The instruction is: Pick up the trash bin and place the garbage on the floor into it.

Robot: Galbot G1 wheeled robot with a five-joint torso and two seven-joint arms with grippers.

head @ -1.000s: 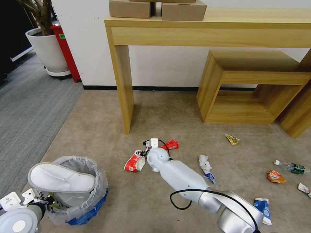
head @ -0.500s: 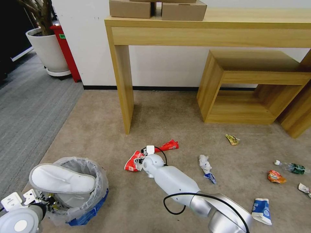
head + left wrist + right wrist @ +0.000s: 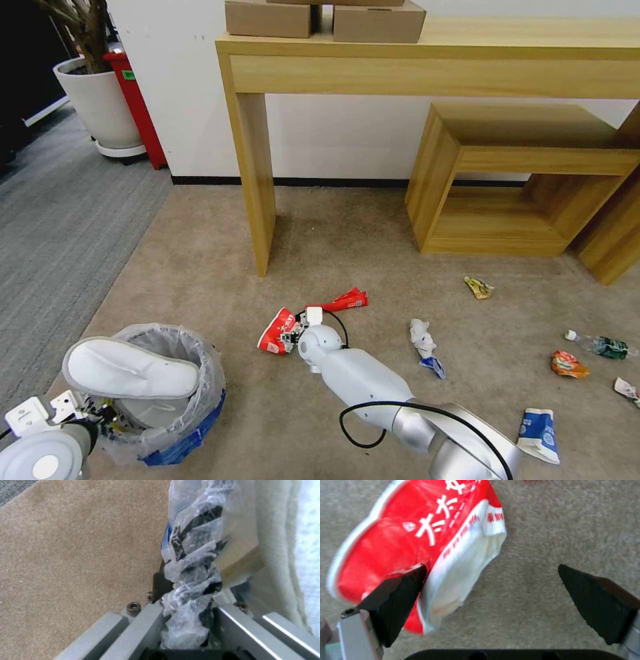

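Note:
The trash bin (image 3: pixel 175 427), blue with a clear bag liner, stands on the beige floor (image 3: pixel 200 280) at the lower left. A white slipper (image 3: pixel 130 368) lies across its mouth. My left gripper (image 3: pixel 93 415) is shut on the bin's rim and bunched bag (image 3: pixel 191 597). My right gripper (image 3: pixel 292 335) hangs open just over a red-white wrapper (image 3: pixel 275 332). In the right wrist view one finger (image 3: pixel 396 597) overlaps the edge of the wrapper (image 3: pixel 420 537), and the other stands over bare carpet. More garbage lies around: a red wrapper (image 3: pixel 347 300), a white tissue (image 3: pixel 421 335), a bottle (image 3: pixel 600 345) and a blue-white wrapper (image 3: pixel 539 432).
A wooden console table's leg (image 3: pixel 257 193) stands just beyond the litter, with a low wooden shelf (image 3: pixel 520 180) to its right. A white plant pot (image 3: pixel 100 107) and a red box (image 3: pixel 138 110) sit at the far left by grey carpet (image 3: pixel 60 220). An orange wrapper (image 3: pixel 567 364) and a yellow one (image 3: pixel 478 287) lie on the right.
My right gripper has come back from beside the red wrapper and dropped low over the red-white wrapper, which has shifted slightly. The left gripper still holds the bin.

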